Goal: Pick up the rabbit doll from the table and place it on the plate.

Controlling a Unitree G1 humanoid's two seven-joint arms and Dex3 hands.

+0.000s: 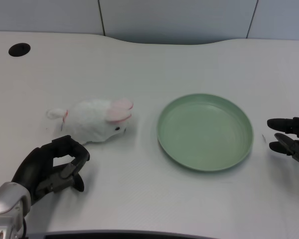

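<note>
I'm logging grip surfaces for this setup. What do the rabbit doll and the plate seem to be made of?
Rabbit doll: soft plush fabric, judging by its fuzzy white pile, with pink ear linings. It probably yields when squeezed.
Plate: a hard, smooth, matte pale green material, likely plastic or a fibre composite; faint concentric rings and a raised rim show. The exact material can't be settled.

White rabbit doll (97, 121) with pink ears; plain pale green plate (205, 131); white table (154, 64); black left hand (52, 169).
</note>
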